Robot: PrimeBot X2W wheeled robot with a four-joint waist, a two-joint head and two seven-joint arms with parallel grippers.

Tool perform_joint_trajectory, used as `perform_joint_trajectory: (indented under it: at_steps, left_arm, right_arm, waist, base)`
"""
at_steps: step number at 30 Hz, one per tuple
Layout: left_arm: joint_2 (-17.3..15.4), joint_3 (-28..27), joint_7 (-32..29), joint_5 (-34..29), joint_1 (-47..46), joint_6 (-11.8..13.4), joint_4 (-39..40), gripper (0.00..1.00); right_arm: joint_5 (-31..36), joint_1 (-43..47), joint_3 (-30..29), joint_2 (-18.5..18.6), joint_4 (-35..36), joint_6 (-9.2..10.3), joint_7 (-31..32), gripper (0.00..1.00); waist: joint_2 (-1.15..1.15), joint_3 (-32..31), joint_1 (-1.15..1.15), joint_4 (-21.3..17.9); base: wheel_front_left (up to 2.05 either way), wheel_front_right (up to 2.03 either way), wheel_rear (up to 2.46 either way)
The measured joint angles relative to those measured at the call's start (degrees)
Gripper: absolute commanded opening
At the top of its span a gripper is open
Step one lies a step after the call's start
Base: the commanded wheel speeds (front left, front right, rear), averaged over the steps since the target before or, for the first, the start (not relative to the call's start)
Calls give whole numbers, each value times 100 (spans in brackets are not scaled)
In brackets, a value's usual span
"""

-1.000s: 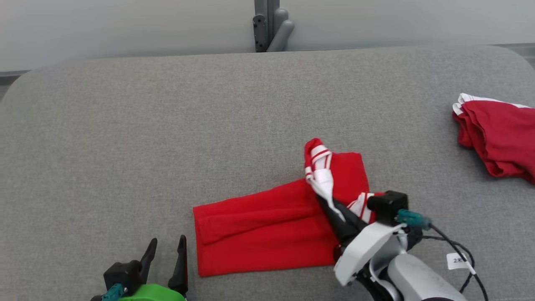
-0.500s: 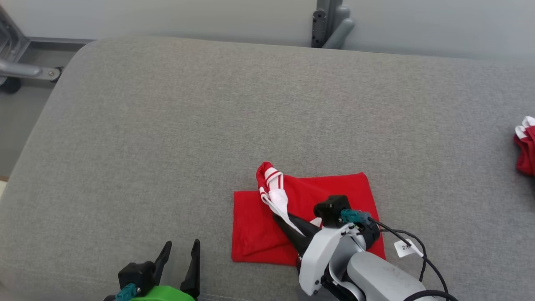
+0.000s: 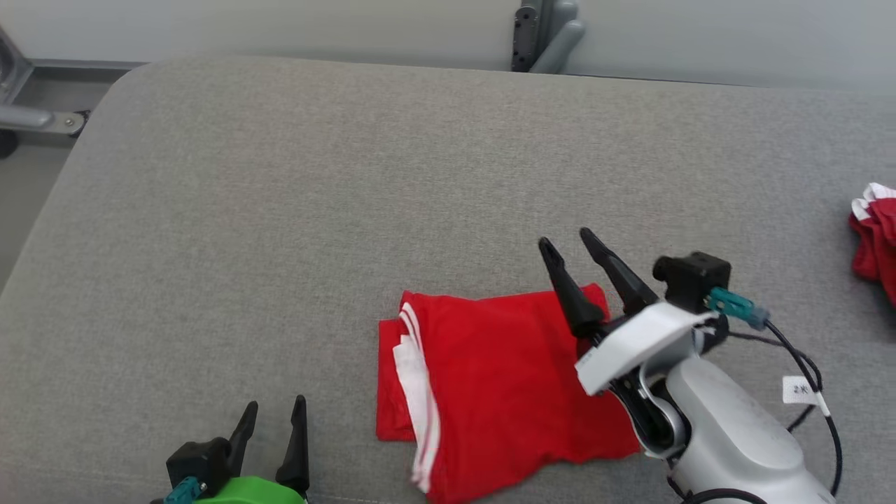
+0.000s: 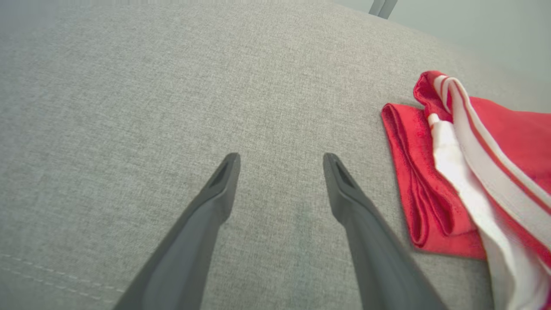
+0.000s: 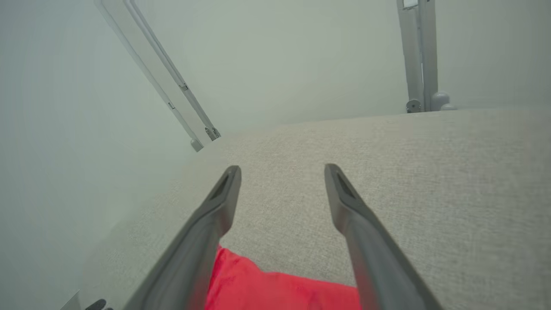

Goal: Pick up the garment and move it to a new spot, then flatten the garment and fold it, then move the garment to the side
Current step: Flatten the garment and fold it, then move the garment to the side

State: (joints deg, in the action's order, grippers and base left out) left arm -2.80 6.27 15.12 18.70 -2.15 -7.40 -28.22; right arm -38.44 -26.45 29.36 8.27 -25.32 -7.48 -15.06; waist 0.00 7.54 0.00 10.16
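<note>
The red garment (image 3: 504,378) with white stripes lies folded into a rough square on the grey cushioned surface (image 3: 350,196), near its front edge. Its white striped band (image 3: 420,392) runs along the left side. My right gripper (image 3: 565,241) hovers open above the garment's far right corner, holding nothing. The right wrist view shows that gripper (image 5: 282,170) raised over the garment's far edge (image 5: 280,288). My left gripper (image 3: 275,406) is open and empty at the lower left. In the left wrist view the left gripper (image 4: 280,159) hangs over bare fabric, left of the folded garment (image 4: 434,181).
A second red and white garment (image 3: 873,238) lies bunched at the surface's right edge. A grey post and bracket (image 3: 539,31) stand behind the back edge. A metal frame (image 3: 35,119) sits on the floor past the left corner.
My right gripper has let go of the striped end and risen open toward the back right. The garment now lies flat, folded over, with the band at its left. The camera has shifted.
</note>
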Motion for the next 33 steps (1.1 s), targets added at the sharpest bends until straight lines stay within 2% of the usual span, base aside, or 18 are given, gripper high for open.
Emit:
perform_joint_trajectory:
  at_steps: [8, 11, 16, 23, 33]
  left_arm:
    - [1, -204, 0, -187, -33, -1, 176, 100]
    - [1, -339, 0, -336, -13, 0, 272, 100]
    - [2, -599, 0, -544, 93, 0, 438, 100]
    - [-1, -980, 0, -713, 339, 11, 590, 100]
    - [1, -1003, 0, -776, 471, 11, 697, 100]
  right_arm:
    - [671, 893, -881, 121, 74, 0, 1, 100]
    - [968, 1166, -1394, 16, 171, 0, 1, 100]
    - [1569, 1600, -1912, -140, 316, 0, 1, 100]
    - [1956, 2000, -2083, -314, 516, 0, 1, 100]
    - [2295, 2239, -2227, -414, 699, 0, 0, 100]
  waist:
    - [0, -107, 0, -398]
    - [0, -184, 0, -490]
    - [0, -338, 0, -638]
    - [0, -574, 0, -867]
    - [0, -814, 0, -1091]
  base:
    - [0, 0, 0]
    - [0, 0, 0]
    - [0, 0, 0]
    - [0, 0, 0]
    - [0, 0, 0]
